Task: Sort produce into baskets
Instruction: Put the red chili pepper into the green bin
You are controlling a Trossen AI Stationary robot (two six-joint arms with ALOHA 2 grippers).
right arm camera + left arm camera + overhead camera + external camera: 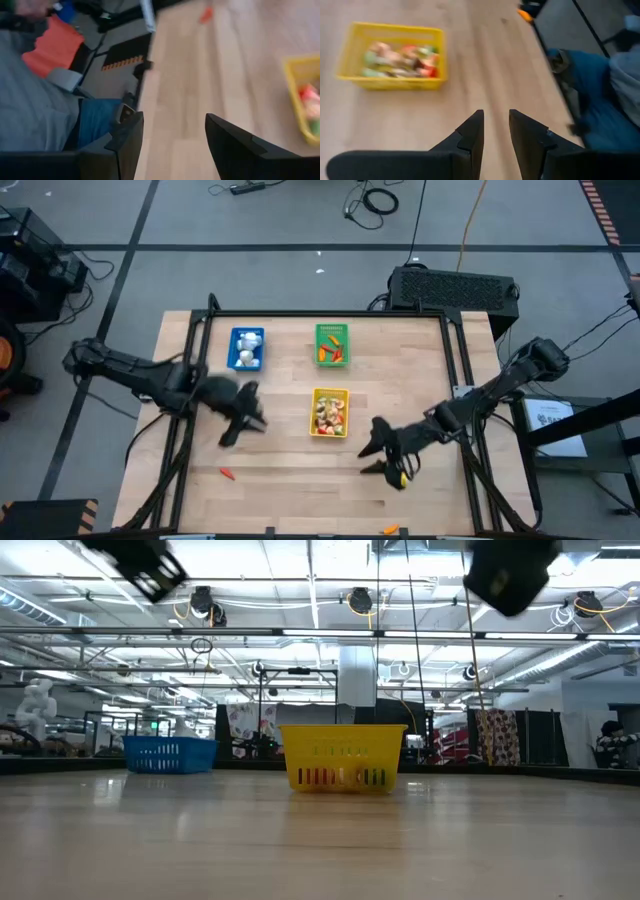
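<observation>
Two grippers hang over the bare front half of the table, and neither holds anything. The left gripper [495, 132] has its fingers parted by a narrow gap with only wood showing between them; in the high view it [243, 420] sits left of the yellow basket [330, 392], just in front of the blue one [246, 333]. The right gripper [172, 145] stands half open and bare, hovering [385, 450] to the front right of the yellow basket.

Outward from there, the yellow basket already carries a mixed heap of small pieces, the blue basket holds white bulbs, and the green basket [332, 328] at the back holds orange-red pieces. What looks left to sort is a small orange-red carrot piece [228, 473] lying loose on the wood in front of the left gripper, and another orange bit [390, 530] at the front edge, nearer the right arm. Something yellow shows under the right gripper, but what it is cannot be told.

The step in hand appears to be reaching for a loose piece. To do it well, the left gripper should widen first, come down squarely over the carrot piece across its thin side, and close gently, since so small a thing may skid away on the smooth wood.
</observation>
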